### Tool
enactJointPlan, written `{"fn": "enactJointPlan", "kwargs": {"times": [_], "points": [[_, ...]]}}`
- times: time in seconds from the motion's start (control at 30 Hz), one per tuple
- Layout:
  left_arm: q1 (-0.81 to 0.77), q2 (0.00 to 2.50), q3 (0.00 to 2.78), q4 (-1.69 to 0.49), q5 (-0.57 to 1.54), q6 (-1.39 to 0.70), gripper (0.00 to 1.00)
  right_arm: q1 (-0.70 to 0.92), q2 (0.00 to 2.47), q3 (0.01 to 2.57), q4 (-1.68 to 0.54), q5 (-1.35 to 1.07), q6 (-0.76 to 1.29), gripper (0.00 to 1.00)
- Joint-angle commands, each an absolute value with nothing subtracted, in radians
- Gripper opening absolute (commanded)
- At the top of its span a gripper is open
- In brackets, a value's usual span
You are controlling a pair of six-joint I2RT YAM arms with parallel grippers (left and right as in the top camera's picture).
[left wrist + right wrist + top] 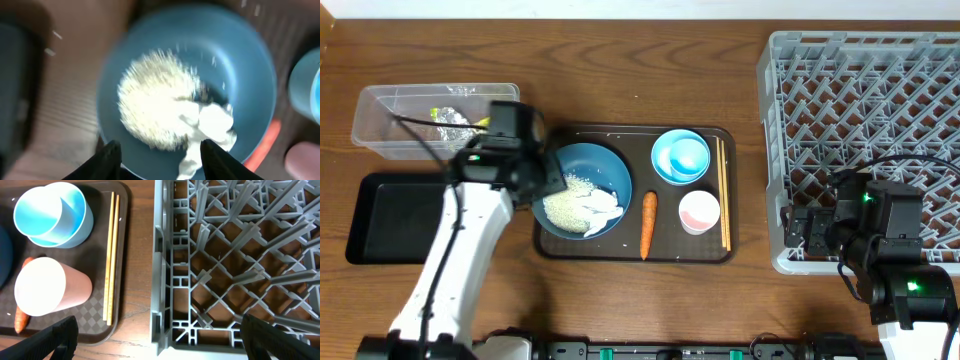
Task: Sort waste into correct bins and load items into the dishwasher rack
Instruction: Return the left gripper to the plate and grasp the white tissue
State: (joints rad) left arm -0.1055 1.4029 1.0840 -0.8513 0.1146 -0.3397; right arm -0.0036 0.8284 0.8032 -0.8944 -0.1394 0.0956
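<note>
The wide dark-blue bowl (pixel 605 165) sits on the brown serving tray and holds white rice (pixel 565 207) and a white wrapper scrap (pixel 602 208). My left gripper (pixel 548 183) hangs open and empty over the bowl's left side. In the left wrist view, the fingers (pixel 160 157) frame the rice (pixel 155 100) and scrap (pixel 212 122). An orange carrot (pixel 647 222), stacked light-blue bowls (pixel 681 156), a white-pink cup (pixel 699 211) and chopsticks (pixel 723 195) lie on the tray. My right gripper (pixel 160 342) is open over the grey rack's (pixel 240 255) front-left corner.
The clear tub (pixel 390 105) at the back left holds crumpled foil (pixel 450 122). The black tray (pixel 380 215) lies in front of it. The brown serving tray (pixel 670 240) is in the middle. The rack (pixel 860 90) fills the right side.
</note>
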Motion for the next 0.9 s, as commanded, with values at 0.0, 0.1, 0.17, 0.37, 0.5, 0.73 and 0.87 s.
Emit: {"fn": "enactJointPlan", "kwargs": {"times": [0.0, 0.1, 0.17, 0.37, 0.5, 0.73, 0.87], "points": [[-0.158, 1.457, 1.039, -0.86, 0.155, -0.342, 0.53, -0.007, 0.825, 0.823, -0.896, -0.146, 0.104, 0.99], [-0.203, 1.521, 1.032, -0.859, 0.203, -0.341, 0.53, -0.007, 0.825, 0.823, -0.899, -0.146, 0.104, 0.99], [-0.232, 1.564, 1.032, -0.858, 0.206, -0.341, 0.53, -0.007, 0.825, 0.823, -0.901, -0.146, 0.104, 0.99], [-0.297, 1.673, 1.032, -0.854, 0.228, -0.342, 0.52, -0.007, 0.825, 0.823, -0.902, -0.146, 0.104, 0.99], [-0.314, 1.713, 1.032, -0.846, 0.228, -0.342, 0.44, -0.007, 0.825, 0.823, -0.902, -0.146, 0.104, 0.99], [-0.303, 1.708, 1.056, -0.829, 0.194, -0.337, 0.06, -0.007, 0.825, 0.823, -0.903, -0.146, 0.104, 0.99], [-0.271, 1.655, 1.117, -0.876, 0.136, -0.332, 0.06, -0.007, 0.825, 0.823, -0.905, -0.146, 0.104, 0.99]]}}
